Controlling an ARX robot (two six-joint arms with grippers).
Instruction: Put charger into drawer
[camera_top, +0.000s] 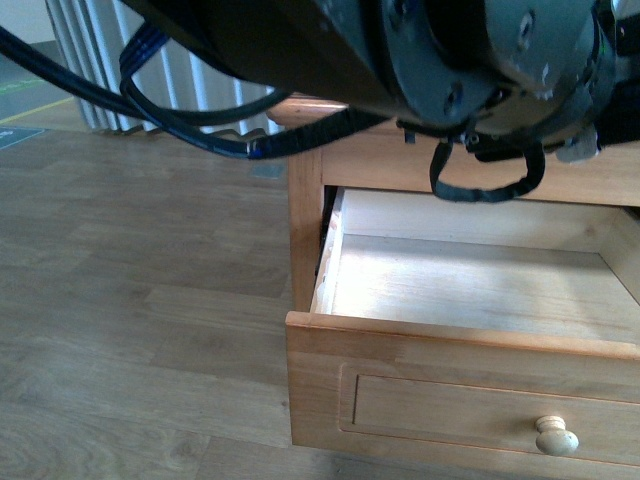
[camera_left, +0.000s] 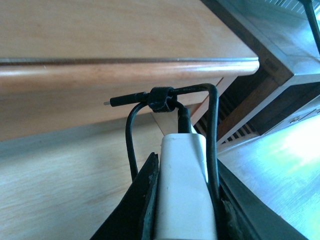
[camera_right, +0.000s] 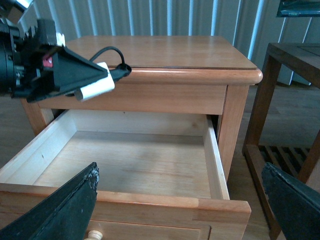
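The drawer (camera_top: 420, 350) stands pulled out of the honey-brown cabinet, its pale plywood floor (camera_right: 130, 162) bare, with a round light knob (camera_top: 556, 436) on its recessed front. My left gripper (camera_left: 185, 200) is shut on the charger (camera_left: 182, 190), a white block whose black cable (camera_left: 165, 100) loops past the fingertips. In the right wrist view the charger (camera_right: 95, 87) hangs above the drawer's back part near one side wall, just under the cabinet top's front edge. My right gripper (camera_right: 185, 205) is open, its fingers (camera_right: 67, 210) spread in front of the drawer front.
The cabinet top (camera_right: 165, 52) overhangs the drawer's back. A dark wooden side table (camera_right: 287, 100) with a slatted lower shelf stands beside the cabinet. Wood-look floor (camera_top: 130, 300) stretches away on the other side. My arm's housing and cables (camera_top: 450, 60) fill the top of the front view.
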